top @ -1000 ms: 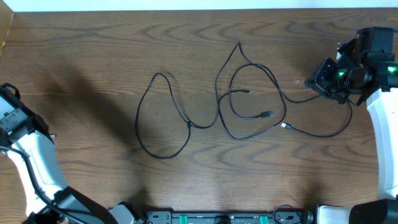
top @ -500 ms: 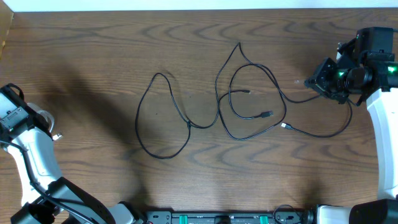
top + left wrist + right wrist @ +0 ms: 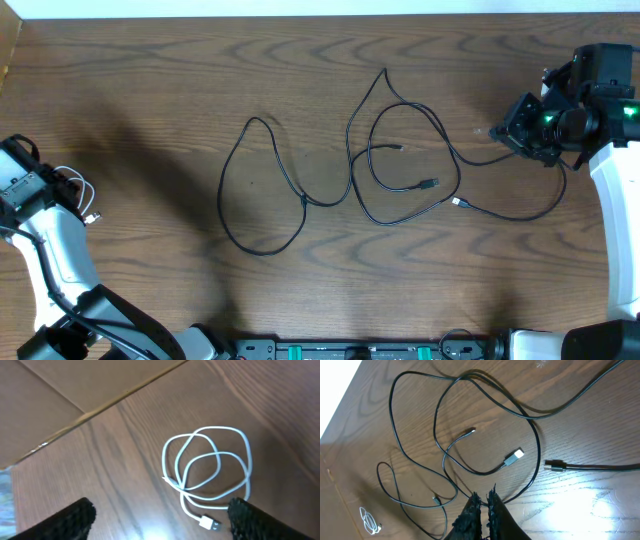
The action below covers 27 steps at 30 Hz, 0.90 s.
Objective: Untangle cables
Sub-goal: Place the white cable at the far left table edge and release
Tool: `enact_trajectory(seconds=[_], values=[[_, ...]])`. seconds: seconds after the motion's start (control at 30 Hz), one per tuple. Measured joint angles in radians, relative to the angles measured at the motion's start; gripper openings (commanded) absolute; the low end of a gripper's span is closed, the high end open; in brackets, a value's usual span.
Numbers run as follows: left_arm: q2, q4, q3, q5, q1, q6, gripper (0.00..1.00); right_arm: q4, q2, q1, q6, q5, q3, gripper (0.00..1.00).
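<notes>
The short white cable (image 3: 80,196) lies coiled in loose overlapping loops at the far left of the tabletop (image 3: 150,80), its small plug end (image 3: 209,523) toward the near side. The left hand (image 3: 160,510) hangs over it, spread wide, with the coil (image 3: 210,475) lying free on the wood between the two dark fingers (image 3: 70,519) (neither one touches it). The black cables (image 3: 400,170) sprawl across the middle of the tabletop in crossing loops, one large loop (image 3: 240,190) reaching left, well apart from the white one. At the right, the right hand (image 3: 520,128) is clenched, fingertips (image 3: 470,510) pressed together above the black tangle (image 3: 490,467).
</notes>
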Motion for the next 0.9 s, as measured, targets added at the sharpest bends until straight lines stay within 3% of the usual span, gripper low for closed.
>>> enact_trajectory(seconds=[0.33,0.4,0.57,0.9], values=[[-0.004,-0.006,0.0,0.082,-0.021,0.0,0.88,0.004,0.0,0.0,0.002,0.0,0.0,0.15],[-0.017,-0.019,0.0,0.126,-0.049,0.0,0.89,0.006,0.0,0.0,0.002,0.0,0.0,0.2],[-0.05,-0.084,0.0,0.264,-0.209,0.0,0.89,0.007,0.0,0.0,0.001,-0.001,0.0,0.51],[-0.05,-0.113,0.0,0.518,-0.566,0.001,0.89,0.01,0.0,0.0,0.003,-0.001,0.0,0.75]])
